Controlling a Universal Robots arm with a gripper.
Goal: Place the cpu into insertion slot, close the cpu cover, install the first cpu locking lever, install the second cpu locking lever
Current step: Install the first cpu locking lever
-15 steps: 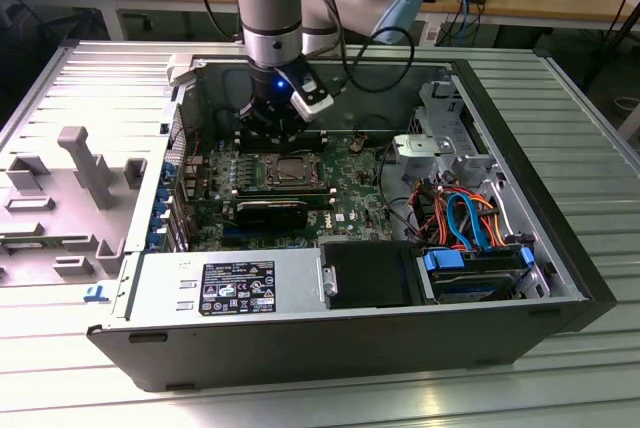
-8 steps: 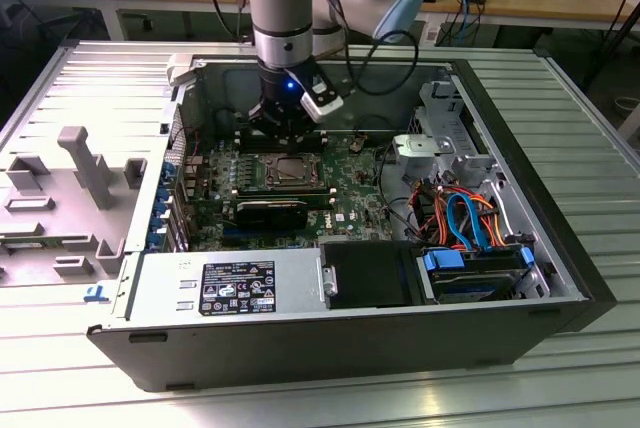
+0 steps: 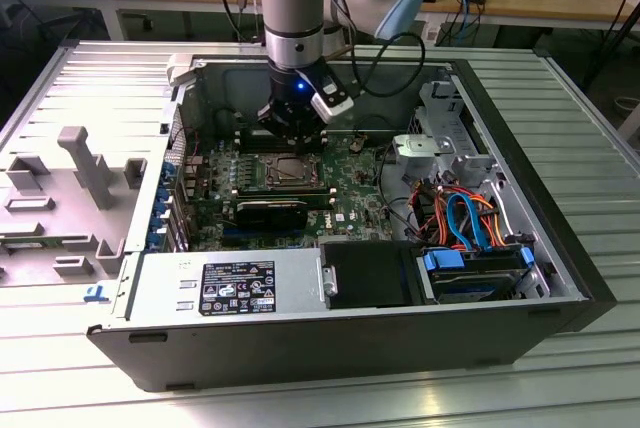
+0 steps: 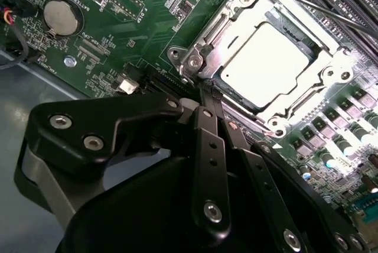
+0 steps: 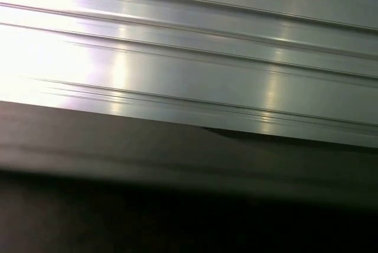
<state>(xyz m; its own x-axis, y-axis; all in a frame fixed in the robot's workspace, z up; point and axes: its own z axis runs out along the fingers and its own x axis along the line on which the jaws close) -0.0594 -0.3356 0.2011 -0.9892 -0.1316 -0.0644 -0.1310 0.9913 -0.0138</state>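
Judging from the open computer case (image 3: 300, 348), the lever stage is in hand: the cpu (image 4: 269, 64) is seated in the insertion slot (image 3: 292, 172) with the cpu cover (image 4: 339, 67) closed over it. The gripper (image 4: 204, 90) is held at the socket's corner, jaws pressed together, nothing gripped; a precise hook onto a locking lever (image 4: 313, 6) is called for.

I work over a ribbed aluminium table (image 3: 560, 108) whose slats run side to side across the exterior view; the same silvery slats (image 5: 189, 46) show in the first wrist view. An open black computer case (image 3: 330, 348) lies directly on it, filling the middle. At nine o'clock from the case, a parts tray lies flat on the slats, touching the case's edge, grey plastic brackets (image 3: 85, 163) standing on it. A small blue clip (image 3: 95, 293) sits at eight o'clock, just beside the case's corner.
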